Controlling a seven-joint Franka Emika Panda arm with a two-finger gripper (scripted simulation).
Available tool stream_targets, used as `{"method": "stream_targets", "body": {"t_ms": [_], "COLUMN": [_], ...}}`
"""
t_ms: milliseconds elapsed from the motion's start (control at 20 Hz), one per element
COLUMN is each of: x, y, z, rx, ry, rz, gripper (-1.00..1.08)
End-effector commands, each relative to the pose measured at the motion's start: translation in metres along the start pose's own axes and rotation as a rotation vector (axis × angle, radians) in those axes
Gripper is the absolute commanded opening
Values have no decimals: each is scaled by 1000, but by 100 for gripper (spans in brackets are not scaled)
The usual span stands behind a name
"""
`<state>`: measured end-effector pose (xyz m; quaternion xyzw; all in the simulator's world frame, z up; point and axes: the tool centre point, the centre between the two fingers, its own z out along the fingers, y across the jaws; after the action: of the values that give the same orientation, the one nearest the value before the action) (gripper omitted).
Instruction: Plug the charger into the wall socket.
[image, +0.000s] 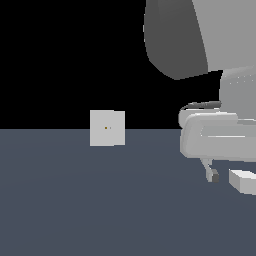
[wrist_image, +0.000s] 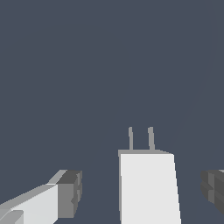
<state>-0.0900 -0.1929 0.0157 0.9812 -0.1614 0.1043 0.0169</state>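
Observation:
The charger is a small off-white block with two thin prongs, lying on the dark floor. It also shows at the exterior view's right edge, partly cut off. My gripper is open and straddles it, with a gap between each dark fingertip and the block. Only one fingertip shows in the exterior view, just left of the charger. The wall socket is an upright off-white square plate with two tiny dots at its centre, far off towards the exterior view's left.
The arm's large grey body fills the exterior view's upper right. A plain dark blue-grey floor stretches between charger and socket. Behind the socket the background is black.

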Motion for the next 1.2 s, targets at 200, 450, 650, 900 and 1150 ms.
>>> {"method": "stream_targets", "body": {"t_ms": [200,450,650,900,1150], "x": [0,0,0,6,19], "y": [0,0,0,-15,-56], "z": [4,4,4,-1,-14], "rx": [0,0,0,8,28], "ry": [2,2,2,2,2], "rz": [0,0,-1,-39,-141], "gripper": [-100,-100,-100,-100,-100]}}
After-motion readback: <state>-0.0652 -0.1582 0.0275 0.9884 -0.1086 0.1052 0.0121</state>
